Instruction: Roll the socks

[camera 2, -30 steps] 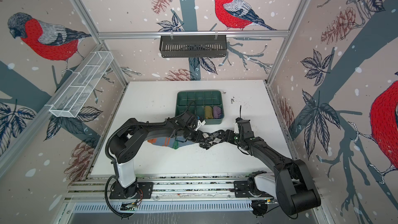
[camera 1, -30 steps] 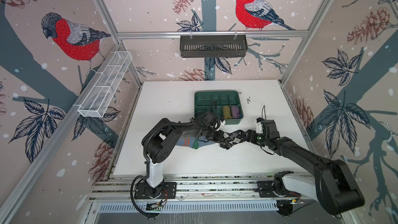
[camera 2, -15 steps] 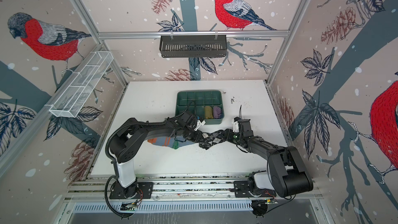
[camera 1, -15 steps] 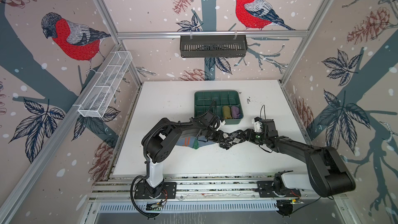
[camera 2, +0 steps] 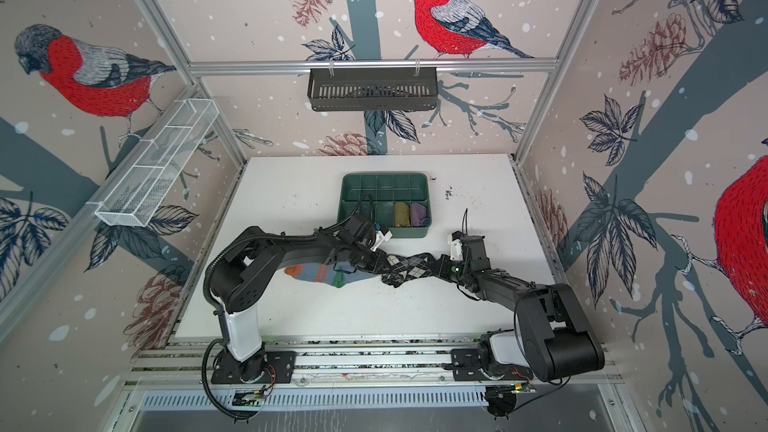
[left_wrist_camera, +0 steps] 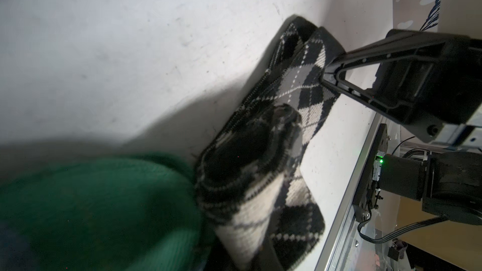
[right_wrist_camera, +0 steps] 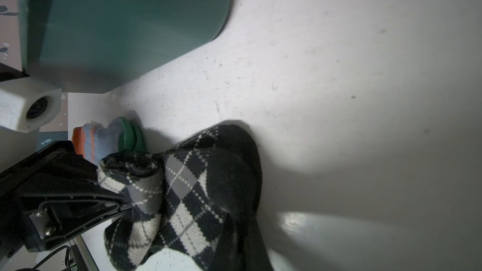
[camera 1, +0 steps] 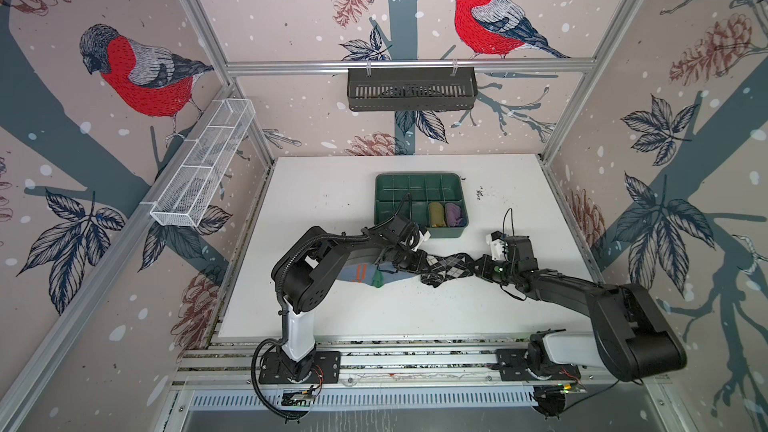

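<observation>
Soft, light, floppy argyle sock (camera 1: 451,267), pinched at its 2 ends: left gripper (camera 1: 415,263) clenched on rolled end, right gripper (camera 1: 478,268) clenched on far end. Likely unrolls if slackened.

Overhead pair; wrist close-ups of argyle sock (right_wrist_camera: 193,194)

argyle sock (left_wrist_camera: 300,95): knit cloth, fine weave, matt; blue sock (camera 1: 351,274): knit cloth, matt; tray (camera 1: 417,178): green plastic, smooth, semi-matt; table (camera 1: 332,201): white, matt, scuffed, speckled w/ dirt; frame rail (camera 1: 407,64): bare metal, brushed sheen; side basket (camera 1: 203,168): white wire mesh.
</observation>
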You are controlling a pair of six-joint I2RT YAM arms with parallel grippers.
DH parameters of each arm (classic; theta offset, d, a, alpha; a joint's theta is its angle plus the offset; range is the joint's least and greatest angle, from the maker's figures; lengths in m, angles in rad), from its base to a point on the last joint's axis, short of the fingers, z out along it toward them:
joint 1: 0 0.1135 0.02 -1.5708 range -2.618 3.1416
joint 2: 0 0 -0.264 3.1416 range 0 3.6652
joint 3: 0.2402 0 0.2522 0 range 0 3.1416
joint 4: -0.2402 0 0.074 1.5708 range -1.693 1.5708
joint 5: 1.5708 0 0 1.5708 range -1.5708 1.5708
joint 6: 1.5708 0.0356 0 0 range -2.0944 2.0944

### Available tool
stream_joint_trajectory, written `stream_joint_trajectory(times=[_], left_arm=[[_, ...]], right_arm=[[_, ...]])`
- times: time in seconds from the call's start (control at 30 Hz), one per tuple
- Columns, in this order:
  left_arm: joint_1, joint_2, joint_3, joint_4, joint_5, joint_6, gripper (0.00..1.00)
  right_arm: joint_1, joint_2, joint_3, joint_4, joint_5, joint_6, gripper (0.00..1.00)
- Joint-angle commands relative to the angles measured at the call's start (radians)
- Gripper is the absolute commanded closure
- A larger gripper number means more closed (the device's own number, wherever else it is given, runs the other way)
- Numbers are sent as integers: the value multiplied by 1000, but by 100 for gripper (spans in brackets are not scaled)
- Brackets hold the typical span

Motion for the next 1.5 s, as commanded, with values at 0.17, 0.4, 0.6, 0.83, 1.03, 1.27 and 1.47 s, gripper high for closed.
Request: stream_joint_trajectory(times=[0.17, 0.4, 0.6, 0.83, 1.03, 1.27, 1.47], left_arm=[[8, -13, 28, -65, -83, -20, 100], [-26, -12, 108, -211, -184, 18, 100], [-57, 29, 156, -267, -238, 27, 100], [-95, 75, 242, -364, -310, 40, 100], [-129, 79, 357, -522, -417, 71, 100], [-148, 91, 439, -643, -479, 95, 100], [-162, 119, 488, -714, -498, 107, 100]], right_arm=[[35, -126, -36, -69, 46, 35, 96], [110, -181, -26, -53, 89, 74, 96], [166, -212, -7, -36, 102, 101, 96], [201, -246, 0, -34, 106, 119, 96], [201, -255, -3, -56, 139, 126, 96], [168, -329, -15, -140, 195, 103, 55], [135, -392, -14, -139, 262, 69, 54]])
